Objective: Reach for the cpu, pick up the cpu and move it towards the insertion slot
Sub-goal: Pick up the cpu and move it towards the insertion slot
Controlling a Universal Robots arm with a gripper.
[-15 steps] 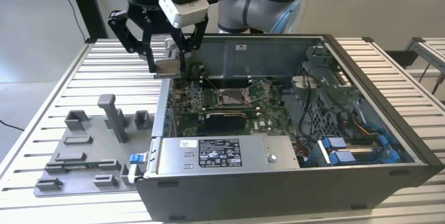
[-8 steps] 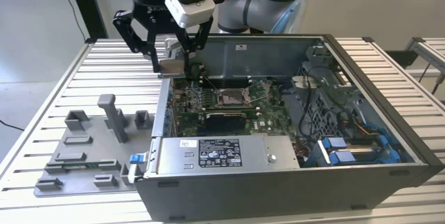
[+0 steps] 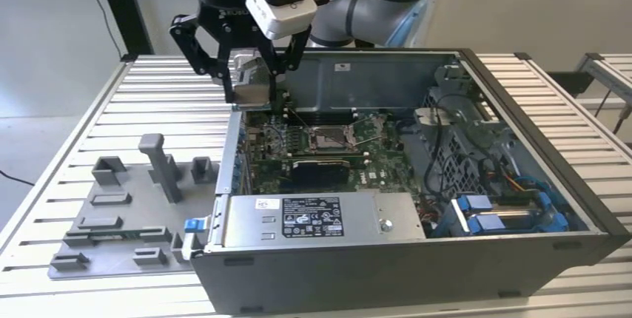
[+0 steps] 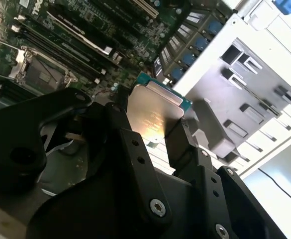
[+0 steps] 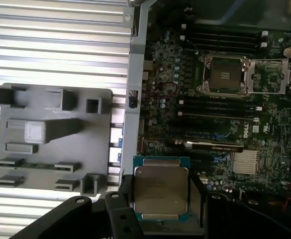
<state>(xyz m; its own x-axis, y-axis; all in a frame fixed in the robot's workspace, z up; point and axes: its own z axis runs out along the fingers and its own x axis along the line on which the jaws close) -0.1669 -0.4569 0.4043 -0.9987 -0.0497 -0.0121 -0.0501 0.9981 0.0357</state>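
Black fingers [image 5: 130, 199] clamp cpu [image 5: 160, 192] above case [image 3: 553, 185].

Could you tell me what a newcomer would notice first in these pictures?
Probably the cpu, silvery and square, clamped in the gripper above the open computer case. Next, the insertion slot, a shiny frame on the green motherboard, and the grey tray at the exterior view's left.

Cpu [image 5: 160, 193] silvery, flat, held aloft over case edge; insertion slot [image 5: 223, 75] open, well apart.
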